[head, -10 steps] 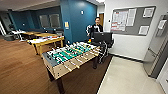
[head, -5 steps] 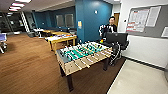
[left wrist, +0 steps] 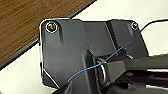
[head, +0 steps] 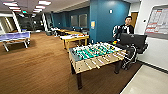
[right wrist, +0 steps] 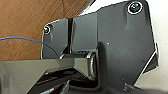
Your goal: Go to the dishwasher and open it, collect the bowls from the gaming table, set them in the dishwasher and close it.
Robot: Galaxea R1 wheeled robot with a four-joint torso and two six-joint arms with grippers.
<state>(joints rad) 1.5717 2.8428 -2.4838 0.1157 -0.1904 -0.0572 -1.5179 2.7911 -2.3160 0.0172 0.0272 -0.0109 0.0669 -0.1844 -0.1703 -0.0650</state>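
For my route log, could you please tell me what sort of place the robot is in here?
Probably an office games or break room: a table-football table stands in front, a blue table-tennis table at the far left, and yellow-wood tables by the blue wall.
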